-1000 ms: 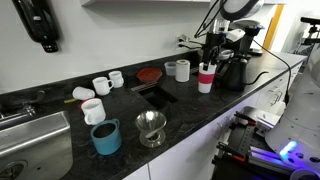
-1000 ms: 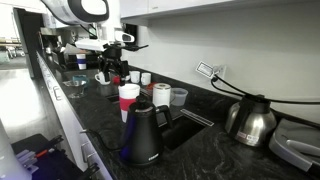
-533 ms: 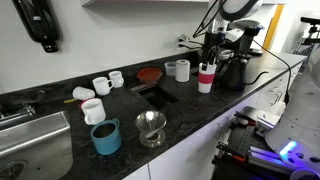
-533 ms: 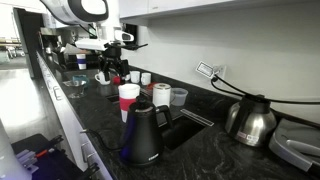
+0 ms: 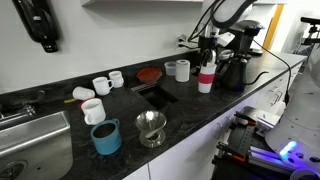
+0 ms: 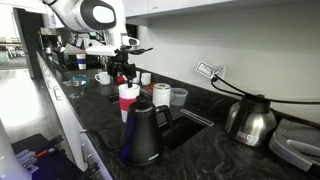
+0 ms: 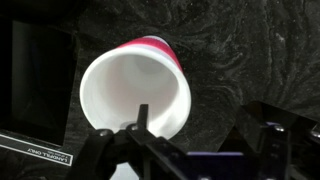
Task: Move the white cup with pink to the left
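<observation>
A black kettle (image 5: pixel 236 70) and grey-white cup (image 5: pixel 182 70) crowd the white cup with pink (image 5: pixel 205 80); counter (image 5: pixel 188 106) before it lies bare.

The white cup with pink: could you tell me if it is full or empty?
Empty: in the wrist view the white cup with pink shows only bare white inside.

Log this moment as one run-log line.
phase: pre-grasp | end effector: open, over cup rim | white cup with pink: upright on counter | grasp: not closed | remaining: close on rim

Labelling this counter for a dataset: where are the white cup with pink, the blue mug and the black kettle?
white cup with pink (image 5: pixel 205 76): exterior view, pink band.
blue mug (image 5: pixel 106 140): exterior view, side wall.
black kettle (image 6: pixel 143 140): exterior view, body.
</observation>
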You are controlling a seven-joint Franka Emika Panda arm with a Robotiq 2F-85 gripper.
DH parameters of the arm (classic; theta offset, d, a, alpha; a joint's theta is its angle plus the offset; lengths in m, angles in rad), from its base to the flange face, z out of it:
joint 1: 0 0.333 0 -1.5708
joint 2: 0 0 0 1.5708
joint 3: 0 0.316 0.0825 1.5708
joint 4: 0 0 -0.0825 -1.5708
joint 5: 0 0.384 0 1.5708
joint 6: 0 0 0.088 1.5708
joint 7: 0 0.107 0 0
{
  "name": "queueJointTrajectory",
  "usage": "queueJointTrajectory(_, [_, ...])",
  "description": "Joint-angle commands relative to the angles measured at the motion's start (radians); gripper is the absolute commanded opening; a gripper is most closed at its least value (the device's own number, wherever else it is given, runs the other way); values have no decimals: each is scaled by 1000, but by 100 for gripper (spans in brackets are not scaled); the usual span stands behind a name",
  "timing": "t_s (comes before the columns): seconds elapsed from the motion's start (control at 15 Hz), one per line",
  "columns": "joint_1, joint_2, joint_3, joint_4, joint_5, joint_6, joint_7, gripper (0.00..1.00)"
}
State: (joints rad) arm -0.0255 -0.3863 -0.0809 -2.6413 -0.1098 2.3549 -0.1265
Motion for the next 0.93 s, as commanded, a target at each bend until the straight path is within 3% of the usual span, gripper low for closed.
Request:
queueJointTrajectory(0.0, [-8, 40, 2, 25, -1, 9, -19, 58])
queueJointTrajectory(0.53, [-26, 56, -10, 27, -7, 1, -7, 2])
queueJointTrajectory(0.87, [-35, 45, 4, 54, -30, -18, 13, 2])
